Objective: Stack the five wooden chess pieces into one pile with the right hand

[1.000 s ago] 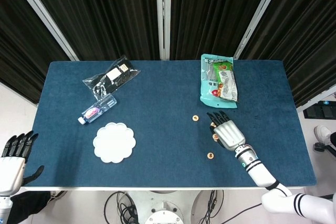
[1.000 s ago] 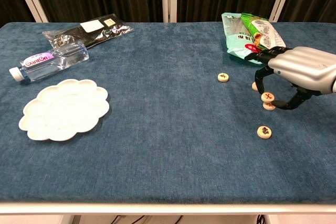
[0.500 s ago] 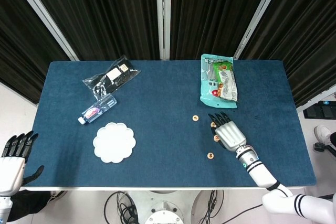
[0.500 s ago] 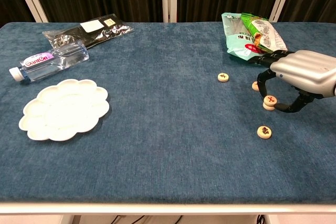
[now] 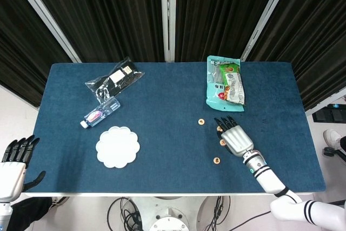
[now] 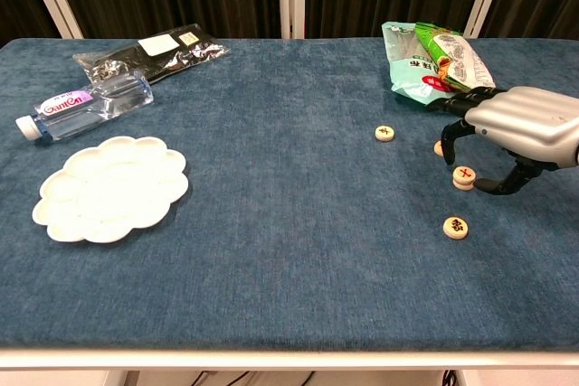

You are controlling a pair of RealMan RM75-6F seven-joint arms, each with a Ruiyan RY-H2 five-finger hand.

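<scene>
My right hand (image 6: 516,128): arched, fingers apart, holding nothing.
Stack (image 6: 463,177): two pieces under my fingertips.
Loose pieces: one (image 6: 455,227) nearer me, one (image 6: 385,133) left.

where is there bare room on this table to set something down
The widest bare patch runs down the middle, between the white scalloped plate and the round wooden chess pieces. It is crowded near the right hand, chess pieces and green snack bags.
</scene>
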